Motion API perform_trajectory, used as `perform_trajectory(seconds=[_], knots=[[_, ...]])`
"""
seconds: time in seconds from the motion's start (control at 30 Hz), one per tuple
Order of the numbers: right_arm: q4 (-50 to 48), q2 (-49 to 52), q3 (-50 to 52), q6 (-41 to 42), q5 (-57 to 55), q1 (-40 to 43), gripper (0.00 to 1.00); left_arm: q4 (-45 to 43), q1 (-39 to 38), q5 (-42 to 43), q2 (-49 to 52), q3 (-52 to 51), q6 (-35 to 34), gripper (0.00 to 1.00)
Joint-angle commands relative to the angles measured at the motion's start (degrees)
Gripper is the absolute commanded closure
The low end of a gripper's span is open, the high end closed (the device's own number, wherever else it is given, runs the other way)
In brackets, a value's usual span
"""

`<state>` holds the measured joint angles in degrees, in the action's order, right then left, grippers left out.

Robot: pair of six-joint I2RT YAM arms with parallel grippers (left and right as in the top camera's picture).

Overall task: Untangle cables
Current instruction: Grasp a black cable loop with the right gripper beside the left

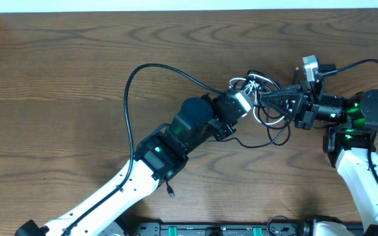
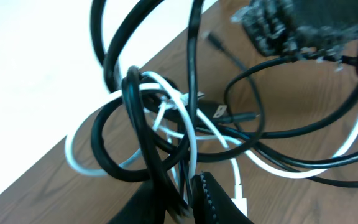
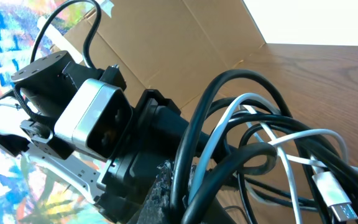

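Note:
A knot of black cables [image 1: 268,111] and a white cable [image 1: 245,84] hangs between my two grippers at the table's right middle. One long black cable [image 1: 128,98] arcs off to the left and ends near the front. My left gripper [image 1: 249,99] is closing on black and white strands of the knot [image 2: 188,186]. My right gripper [image 1: 271,99] is shut on black strands from the other side [image 3: 194,186]. In the left wrist view the white cable [image 2: 166,93] loops through thick black loops [image 2: 135,118]. A white plug [image 3: 331,193] shows in the right wrist view.
The wooden table [image 1: 58,72] spreads to the left and back. A cardboard panel [image 3: 166,43] stands beyond the left arm in the right wrist view. A black plug end [image 1: 170,193] lies by the left arm near the front edge.

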<state>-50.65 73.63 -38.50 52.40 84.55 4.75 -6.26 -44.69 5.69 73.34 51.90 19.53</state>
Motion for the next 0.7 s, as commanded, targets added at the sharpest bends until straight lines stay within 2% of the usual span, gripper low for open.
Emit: perform_trajectory(seconds=[0.0,0.07,0.3,0.67], knots=[[-0.39,-0.24,-0.44,0.96,-0.2,-0.48,0.99,-0.33,0.24,-2.82,0.39,1.49,0.28,0.88],[-0.39,-0.24,-0.44,0.96,-0.2,-0.48,0.99,-0.33,0.24,-2.82,0.39,1.49,0.28,0.92],[-0.61,-0.22,-0.44,0.37,0.63,-0.46,0.99,-0.37,0.24,-8.63,0.37,1.49,0.26,0.92],[-0.5,-0.22,-0.39,-7.5,4.81,0.13,0.99,-2.21,0.24,-9.42,-3.61,1.49,0.26,0.92]])
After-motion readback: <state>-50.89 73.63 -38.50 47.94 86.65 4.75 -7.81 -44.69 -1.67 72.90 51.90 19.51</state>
